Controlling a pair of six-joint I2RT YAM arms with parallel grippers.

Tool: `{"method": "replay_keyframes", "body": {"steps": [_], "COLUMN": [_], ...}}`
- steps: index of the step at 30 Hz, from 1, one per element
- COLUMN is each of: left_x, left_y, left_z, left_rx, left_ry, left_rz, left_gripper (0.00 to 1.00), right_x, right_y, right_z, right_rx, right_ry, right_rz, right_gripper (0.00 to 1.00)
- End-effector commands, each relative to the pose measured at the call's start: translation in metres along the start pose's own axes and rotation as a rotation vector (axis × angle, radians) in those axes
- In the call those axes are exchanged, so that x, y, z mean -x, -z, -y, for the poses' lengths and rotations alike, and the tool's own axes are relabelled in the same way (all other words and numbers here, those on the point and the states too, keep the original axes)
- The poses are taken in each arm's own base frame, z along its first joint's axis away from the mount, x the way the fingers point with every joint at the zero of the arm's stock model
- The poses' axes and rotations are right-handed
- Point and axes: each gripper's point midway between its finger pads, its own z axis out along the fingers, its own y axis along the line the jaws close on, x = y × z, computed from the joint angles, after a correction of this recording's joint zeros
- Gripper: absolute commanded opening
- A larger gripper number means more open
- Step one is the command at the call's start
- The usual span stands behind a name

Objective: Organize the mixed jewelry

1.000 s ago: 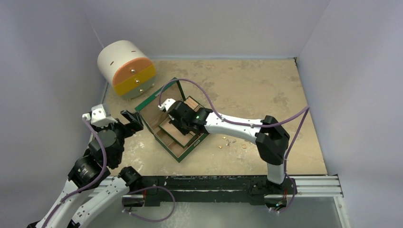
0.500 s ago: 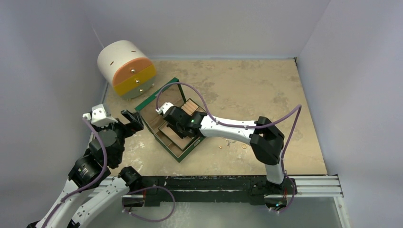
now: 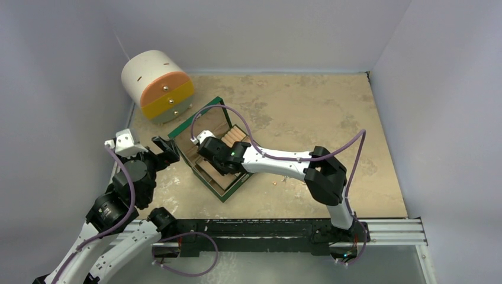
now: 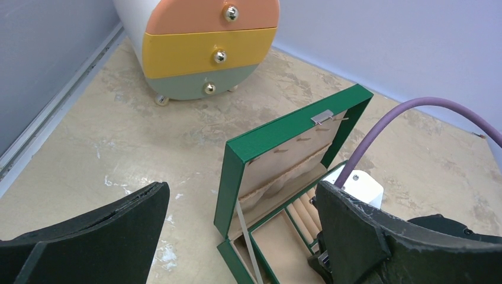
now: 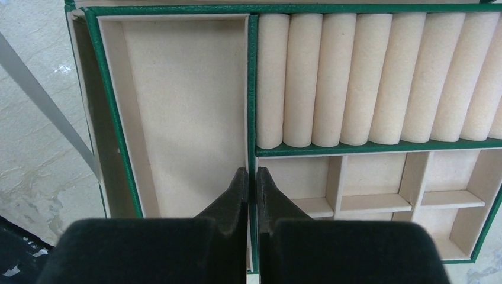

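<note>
Jewelry (image 3: 274, 183): two tiny specks countable on the table (image 3: 331, 118), one of them gold, just right of the green box (image 3: 224, 198); shapes too small to tell. Right gripper (image 5: 251, 171) is pinched to a sliver over a box divider, and I cannot tell whether it holds anything. Left gripper (image 4: 241, 195) is spread wide and empty, left of the box. One three-drawer chest (image 3: 157, 86) stands in the far-left corner.
</note>
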Motion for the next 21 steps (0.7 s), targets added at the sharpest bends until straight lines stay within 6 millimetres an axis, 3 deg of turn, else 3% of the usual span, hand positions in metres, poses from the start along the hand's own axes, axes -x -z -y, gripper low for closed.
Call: {"method": "replay_keyframes", "body": {"steps": [1, 21], "left_x": [0.009, 0.006], "left_y": [0.000, -0.002], "left_z": [0.004, 0.007], "left_rx": [-0.003, -0.006], "left_ry": [0.025, 0.013], "left_rz": [0.019, 0.008], "left_gripper": [0.95, 0.95], "right_x": [0.008, -0.001], "right_y": [0.007, 0.015], "right_z": [0.001, -0.014], "right_rx": [-0.029, -0.026], "right_ry": [-0.040, -0.027], "right_rz": [0.007, -0.024], "right_gripper": [0.00, 0.00]}}
